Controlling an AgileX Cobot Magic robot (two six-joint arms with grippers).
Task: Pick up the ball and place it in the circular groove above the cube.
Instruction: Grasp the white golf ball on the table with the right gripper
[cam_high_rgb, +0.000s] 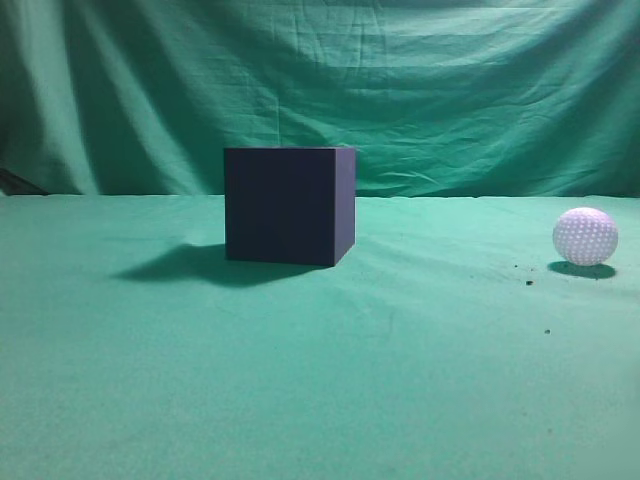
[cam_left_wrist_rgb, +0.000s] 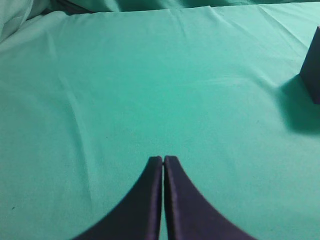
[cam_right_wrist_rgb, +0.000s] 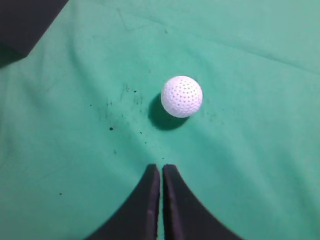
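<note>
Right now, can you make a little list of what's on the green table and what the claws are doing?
ball: white, dimpled, on the cloth, far right
cube: dark, sharp-edged, middle, apart from the ball
cloth: green, small dark specks near the ball
left claw: shut, empty, over bare cloth
right claw: shut, empty, ball just ahead, not touching

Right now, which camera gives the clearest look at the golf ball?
The right wrist view: the ball sits near center, dimples sharp, just beyond the shut right gripper. The exterior view shows it small at the far right. The left wrist view misses it.
</note>
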